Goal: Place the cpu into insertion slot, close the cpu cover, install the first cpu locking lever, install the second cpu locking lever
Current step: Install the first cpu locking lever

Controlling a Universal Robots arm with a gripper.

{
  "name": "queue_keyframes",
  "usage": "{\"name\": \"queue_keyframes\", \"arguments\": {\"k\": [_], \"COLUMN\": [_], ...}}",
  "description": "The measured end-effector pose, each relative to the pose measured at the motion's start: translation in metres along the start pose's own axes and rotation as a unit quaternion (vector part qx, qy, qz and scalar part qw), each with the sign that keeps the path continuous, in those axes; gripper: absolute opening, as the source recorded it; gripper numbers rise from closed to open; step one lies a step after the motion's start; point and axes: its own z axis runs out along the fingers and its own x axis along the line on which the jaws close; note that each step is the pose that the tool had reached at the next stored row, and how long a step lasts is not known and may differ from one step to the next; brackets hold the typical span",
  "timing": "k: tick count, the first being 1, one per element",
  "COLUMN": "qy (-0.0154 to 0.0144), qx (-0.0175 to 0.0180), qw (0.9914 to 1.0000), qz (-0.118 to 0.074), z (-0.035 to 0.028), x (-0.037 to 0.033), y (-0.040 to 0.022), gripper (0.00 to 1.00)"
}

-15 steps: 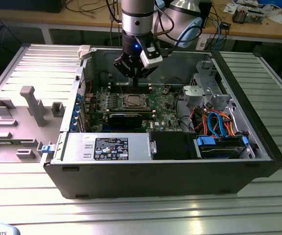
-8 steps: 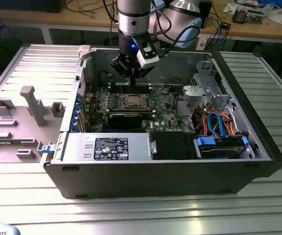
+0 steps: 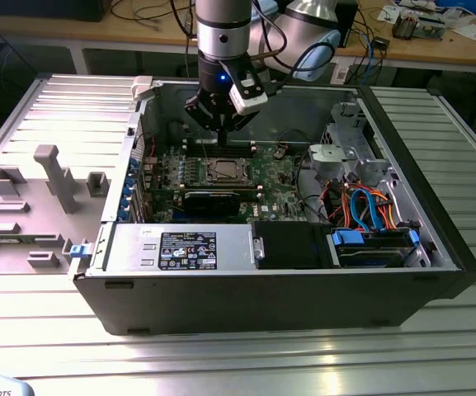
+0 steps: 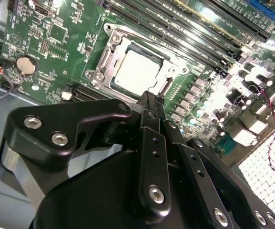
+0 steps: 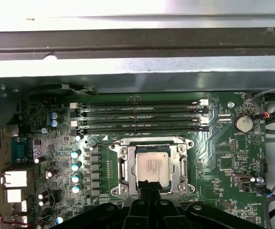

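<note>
Matte black fingers, pressed together, taper toward the flat silver-grey cpu seated inside its shiny cpu cover.

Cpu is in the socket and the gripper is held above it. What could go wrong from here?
1. The gripper, jaws shut, is held above the cpu cover; a slip could drag it across the cpu.
2. Upright capacitors stand close beside the cover; a sideways move might clip them.
3. The memory slots run along the cover's other side, so an overshoot across it could strike them.
</note>
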Motion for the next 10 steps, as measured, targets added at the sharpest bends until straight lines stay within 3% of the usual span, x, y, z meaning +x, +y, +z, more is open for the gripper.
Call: {"name": "queue_keyframes", "arguments": {"k": [3, 10], "qy": [0.0, 0.0], "qx": [-0.0002, -0.0002], "qw": [0.99999, 0.99999], "qz": [-0.004, -0.004], "z": [-0.0001, -0.0001], "x": [0.0051, 0.0051], "y": [-0.0001, -0.0001], "gripper": [0.11, 0.11]}}
